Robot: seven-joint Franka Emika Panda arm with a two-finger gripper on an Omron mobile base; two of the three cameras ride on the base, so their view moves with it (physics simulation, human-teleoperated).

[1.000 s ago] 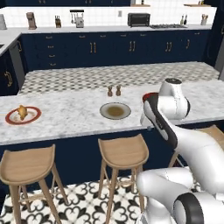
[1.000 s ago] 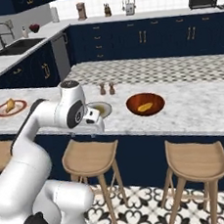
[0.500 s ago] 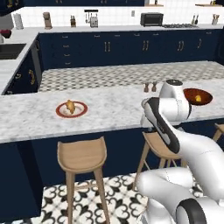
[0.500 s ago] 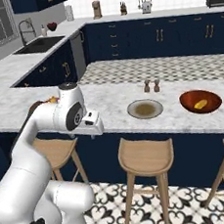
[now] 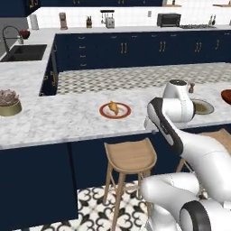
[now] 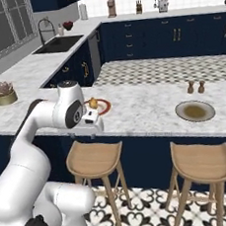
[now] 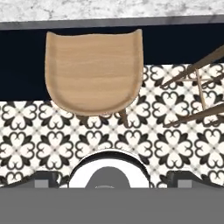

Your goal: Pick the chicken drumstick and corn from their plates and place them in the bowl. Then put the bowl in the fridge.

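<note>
The chicken drumstick (image 5: 113,107) (image 6: 92,103) lies golden-brown on the white red-rimmed plate (image 5: 122,113) (image 6: 103,106), on the marble counter straight ahead of the arm. To the right sits the grey plate (image 5: 203,107) (image 6: 195,110) with a brownish centre and nothing on it. A sliver of the reddish-brown bowl (image 5: 227,96) shows at the right edge. The corn and the fridge are out of view. My gripper (image 7: 113,178) is open and holds nothing. It points down over a wooden stool (image 7: 94,68) in front of the counter, above counter height.
Two wooden stools (image 6: 94,157) (image 6: 202,159) stand along the counter front. Salt and pepper shakers (image 6: 195,86) stand behind the grey plate. A potted plant (image 5: 9,103) sits at the left, with a sink (image 5: 25,52) further back. The counter edge (image 7: 109,19) crosses the top of the hand view.
The whole scene has slid right in both base views, so the base has driven left along the counter. The red-rimmed plate now lies ahead and the bowl is at the edge. The gripper stays open.
</note>
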